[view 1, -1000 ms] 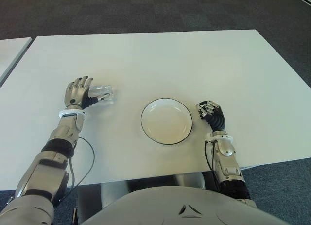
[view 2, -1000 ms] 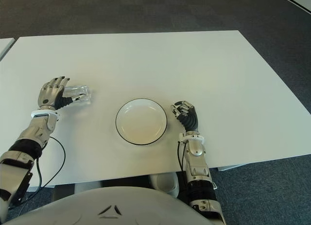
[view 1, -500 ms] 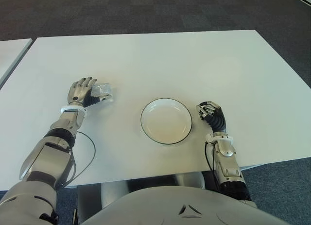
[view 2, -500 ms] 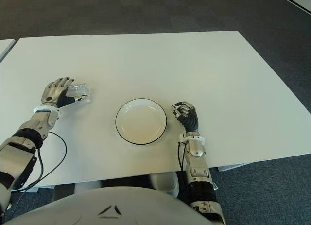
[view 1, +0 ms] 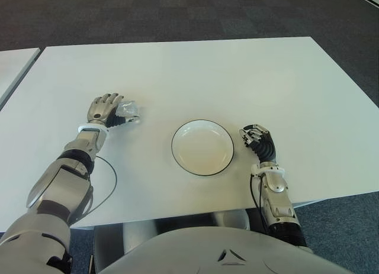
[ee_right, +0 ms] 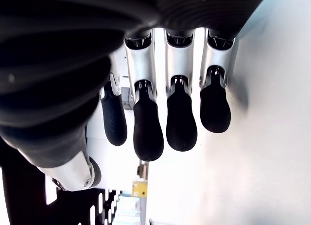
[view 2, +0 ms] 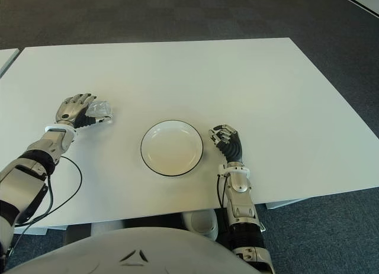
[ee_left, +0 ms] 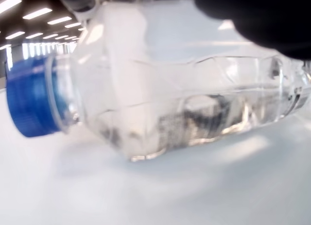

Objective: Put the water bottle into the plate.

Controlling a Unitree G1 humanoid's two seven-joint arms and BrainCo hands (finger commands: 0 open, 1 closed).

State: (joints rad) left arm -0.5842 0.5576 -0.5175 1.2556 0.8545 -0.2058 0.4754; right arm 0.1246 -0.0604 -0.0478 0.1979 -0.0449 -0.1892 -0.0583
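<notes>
My left hand (view 1: pixel 105 109) is open beside the bottle (view 1: pixel 127 112) lying flat on the worktop (view 1: pixel 237 73); plate (view 1: pixel 203 147) lies to its right; right hand (view 1: pixel 257 140) idles, curled and empty, beside the plate.

Even overhead light is washing over the white table (view 1: pixel 237 73) in front of me, leaving only faint, soft shadows hugging my forearms and the plate (view 1: pixel 203 147). The dark carpet beyond the table is staying dim. The table's straight edges are bowing slightly toward the frame borders. At my left wrist, ceiling strip lights are glaring in the upper corner and glinting off the water bottle (ee_left: pixel 184 94), which is filling the frame softly blurred. At my right wrist, my fingers (ee_right: pixel 181 118) are showing as dark silhouettes against a bright, blown-out surface
</notes>
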